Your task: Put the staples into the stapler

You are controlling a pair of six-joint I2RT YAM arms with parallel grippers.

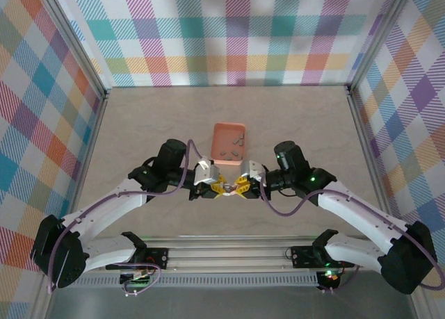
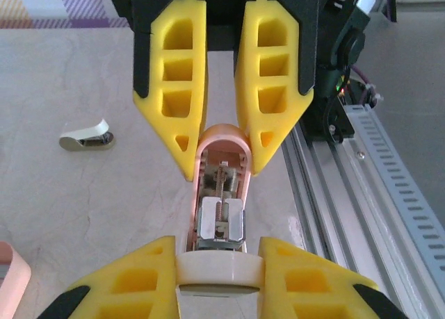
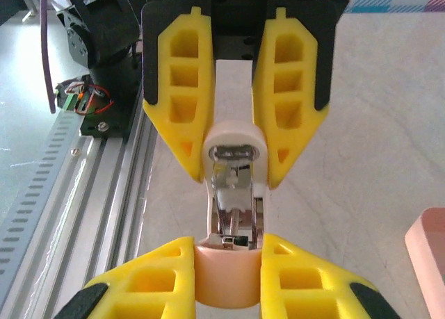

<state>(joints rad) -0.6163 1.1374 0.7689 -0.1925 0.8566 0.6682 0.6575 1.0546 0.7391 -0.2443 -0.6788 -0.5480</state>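
left gripper (image 2: 219, 260): clenching on the white end of the stapler (image 2: 221, 194), one finger pressing each side.
right gripper (image 2: 222, 156): grasping the pink end of the same stapler, fingers pinching its rounded tip.
stapler: spanning between the two grippers, just near of the tray (image 1: 229, 126). It is opened, with the metal channel and spring showing. It is held clear of the table (image 1: 139, 124).
tray: salmon-orange, sitting mid-table, just far of the meeting grippers.
staples (image 1: 234, 146): small grey strips lying scattered inside the tray.
loose piece (image 2: 87, 137): small white-and-grey part resting on the table, on the far side of the stapler, apart from it.
rail (image 2: 361, 194): running along the near edge, beside the grippers.
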